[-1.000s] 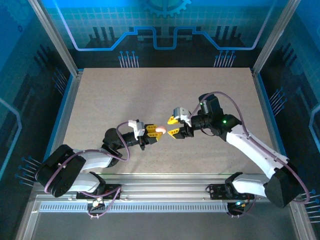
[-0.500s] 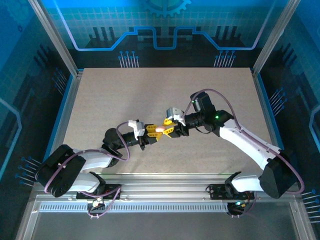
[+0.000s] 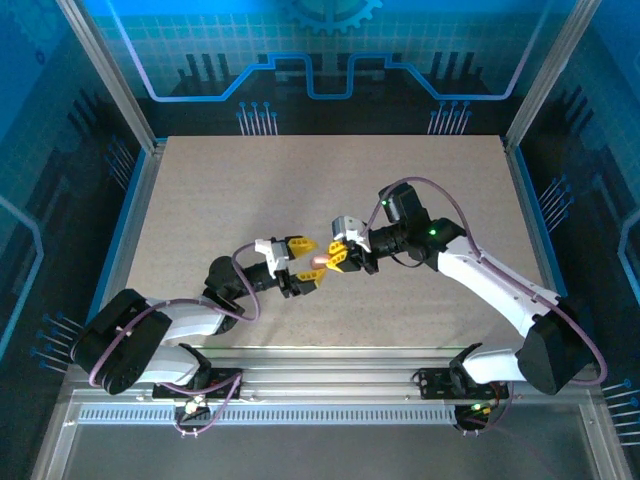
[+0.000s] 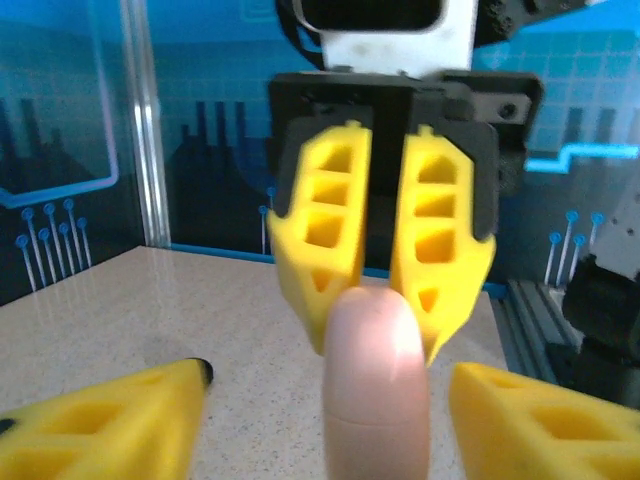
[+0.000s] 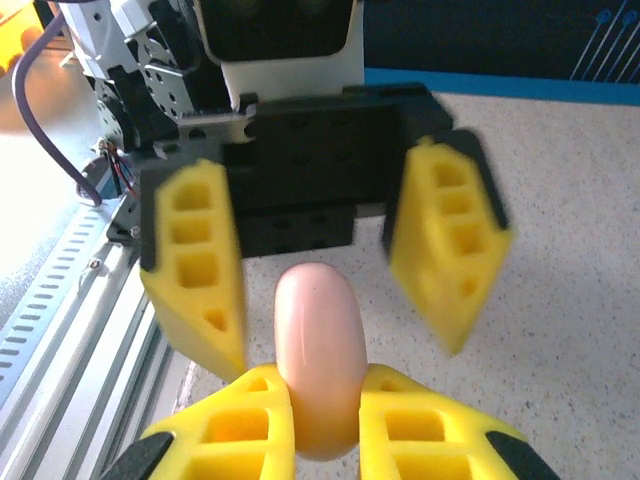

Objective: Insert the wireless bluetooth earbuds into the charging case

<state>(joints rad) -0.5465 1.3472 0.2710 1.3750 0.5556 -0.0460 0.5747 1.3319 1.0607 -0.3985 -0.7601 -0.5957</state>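
Two grippers meet above the middle of the table (image 3: 200,180), one of them holding the charging case (image 3: 320,261).
The right gripper (image 3: 337,255) is clamped on the case. Its yellow fingers (image 5: 240,430) press the two broad sides, so the case stands on edge, clear of the table top. The left gripper (image 3: 305,259) faces it from the table's left half with its own fingers (image 5: 195,270) spread wide, one on each side of the case and both apart from it. The case is a smooth, glossy, pale-pink puck with rounded edges. Seen edge-on from either wrist, it looks like a slim oval sticking out past the clamping fingertips.
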